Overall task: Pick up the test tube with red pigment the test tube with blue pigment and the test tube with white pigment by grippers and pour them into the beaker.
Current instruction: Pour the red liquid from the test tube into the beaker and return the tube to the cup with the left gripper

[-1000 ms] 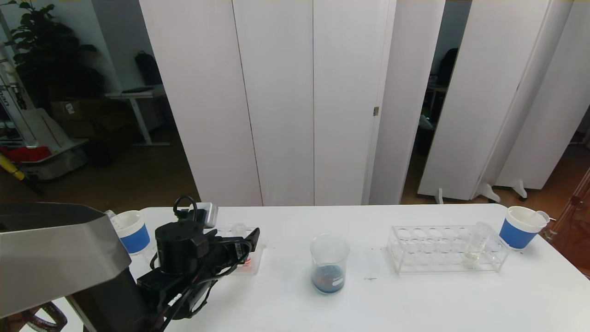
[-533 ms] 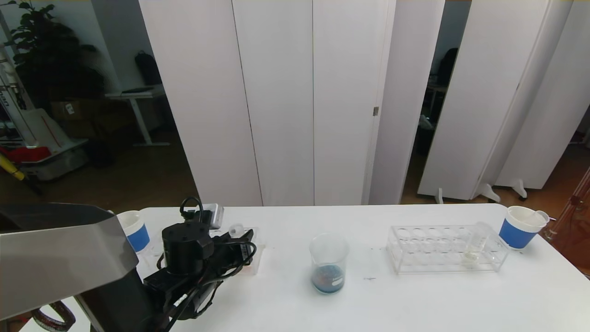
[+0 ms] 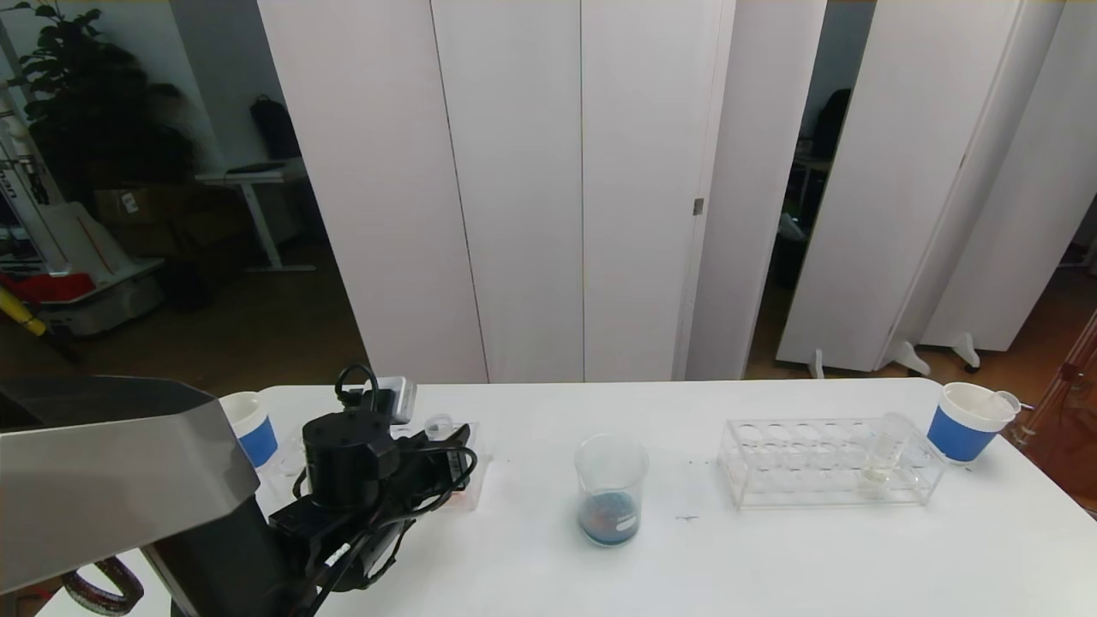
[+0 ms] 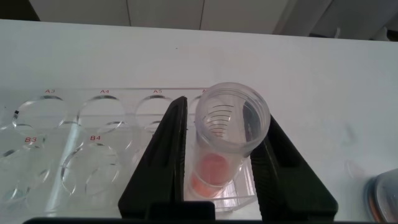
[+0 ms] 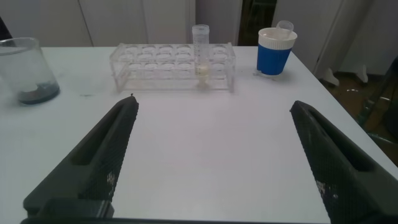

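The test tube with red pigment (image 4: 233, 124) stands in a clear rack (image 4: 62, 137) at the table's left, its orange-red liquid at the bottom. My left gripper (image 4: 227, 115) is shut on this tube just below the rim, one black finger on each side; in the head view the left gripper (image 3: 452, 461) covers most of that rack. The beaker (image 3: 611, 488) stands mid-table with dark blue liquid in it. The test tube with white pigment (image 3: 883, 454) leans in the right rack (image 3: 814, 470). My right gripper (image 5: 212, 106) hovers open over bare table, facing that rack (image 5: 168, 62). The test tube with blue pigment is out of view.
A blue-and-white paper cup (image 3: 968, 422) stands right of the right rack, near the table's far right corner. Another cup (image 3: 251, 428) sits behind my left arm. The table's right edge is close to the cup.
My left gripper went from open to shut on the red-pigment tube, and the arm shifted slightly forward toward the rack. Beaker, right rack and cups have not moved.
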Controlling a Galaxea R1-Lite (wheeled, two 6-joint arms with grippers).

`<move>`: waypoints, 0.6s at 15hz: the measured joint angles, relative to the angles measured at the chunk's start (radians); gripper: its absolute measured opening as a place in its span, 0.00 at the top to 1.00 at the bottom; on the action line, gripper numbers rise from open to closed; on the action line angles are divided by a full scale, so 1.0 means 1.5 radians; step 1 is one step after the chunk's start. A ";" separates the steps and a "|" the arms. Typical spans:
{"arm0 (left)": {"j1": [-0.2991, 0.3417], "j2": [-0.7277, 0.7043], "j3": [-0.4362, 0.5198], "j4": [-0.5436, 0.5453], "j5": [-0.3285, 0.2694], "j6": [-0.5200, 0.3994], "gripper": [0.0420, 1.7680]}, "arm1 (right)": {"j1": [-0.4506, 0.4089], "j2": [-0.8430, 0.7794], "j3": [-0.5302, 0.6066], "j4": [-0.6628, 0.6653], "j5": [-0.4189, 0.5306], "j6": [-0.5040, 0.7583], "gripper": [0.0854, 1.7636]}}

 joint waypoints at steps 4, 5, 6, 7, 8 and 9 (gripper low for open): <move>0.000 0.003 -0.002 -0.002 0.001 0.003 0.63 | 0.000 0.000 0.000 0.000 0.000 0.000 0.01; -0.001 0.002 -0.002 -0.001 0.001 0.005 0.64 | 0.000 0.000 0.000 0.000 0.000 0.000 0.01; -0.001 0.000 -0.002 0.000 0.001 0.008 0.64 | 0.000 0.000 0.000 0.000 0.000 0.000 0.01; -0.001 -0.003 -0.002 0.001 0.000 0.010 0.64 | 0.000 0.000 0.000 0.000 0.000 0.000 0.01; -0.002 -0.007 -0.002 0.003 0.000 0.010 0.64 | 0.000 0.000 0.000 0.000 0.000 0.000 0.01; -0.003 -0.012 -0.002 0.003 0.000 0.011 0.64 | 0.000 0.000 0.000 0.000 0.000 0.000 0.01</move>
